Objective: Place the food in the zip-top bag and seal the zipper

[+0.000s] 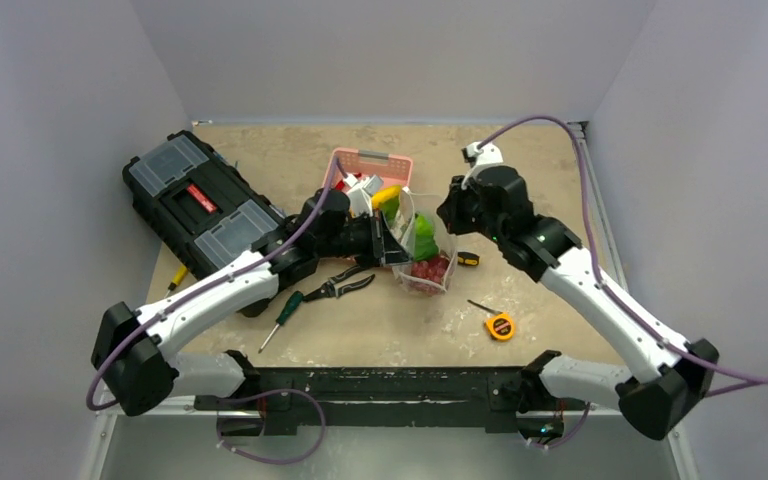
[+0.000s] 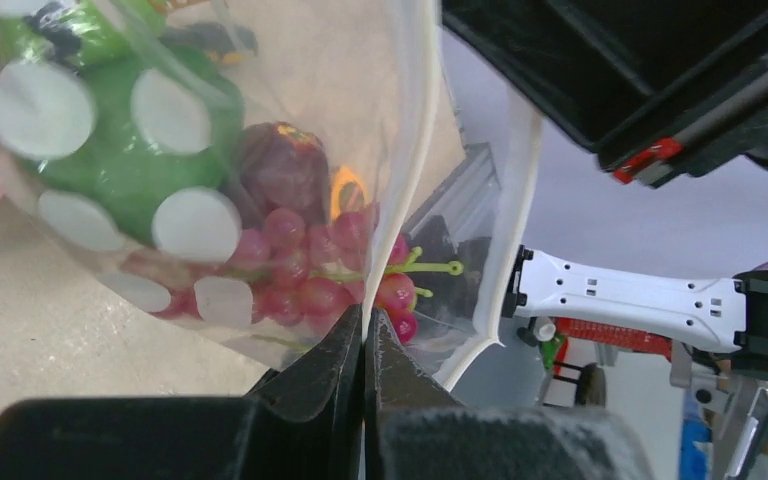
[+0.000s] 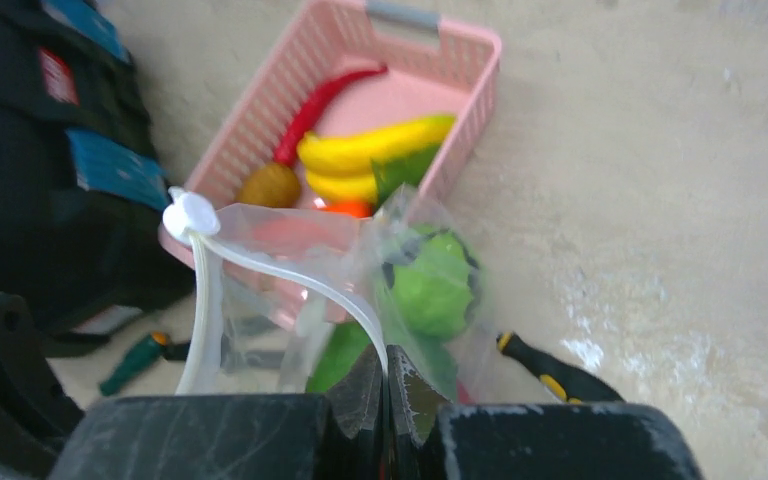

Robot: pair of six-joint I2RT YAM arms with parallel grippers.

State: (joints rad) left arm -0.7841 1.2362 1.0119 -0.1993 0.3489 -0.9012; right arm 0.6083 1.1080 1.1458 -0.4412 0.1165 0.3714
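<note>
The zip-top bag (image 1: pixel 422 255) is a clear, white-dotted pouch held up between both arms. Inside it are red grapes (image 2: pixel 300 275) and a green food item (image 2: pixel 110 160). My left gripper (image 2: pixel 365 325) is shut on the whitish zipper (image 2: pixel 412 170) at one side of the mouth. My right gripper (image 3: pixel 387 358) is shut on the zipper strip (image 3: pixel 290 275) at the other side. The two lips of the mouth stand apart. The pink basket (image 3: pixel 260 110) behind the bag holds bananas (image 3: pixel 370 150), a red chili (image 3: pixel 315 105) and other food.
A black toolbox (image 1: pixel 200 205) lies at the left. Pliers (image 1: pixel 345 285) and a green screwdriver (image 1: pixel 282 318) lie near the left arm. A black-and-yellow screwdriver (image 1: pixel 467 259) and an orange tape measure (image 1: pixel 500 325) lie right of the bag.
</note>
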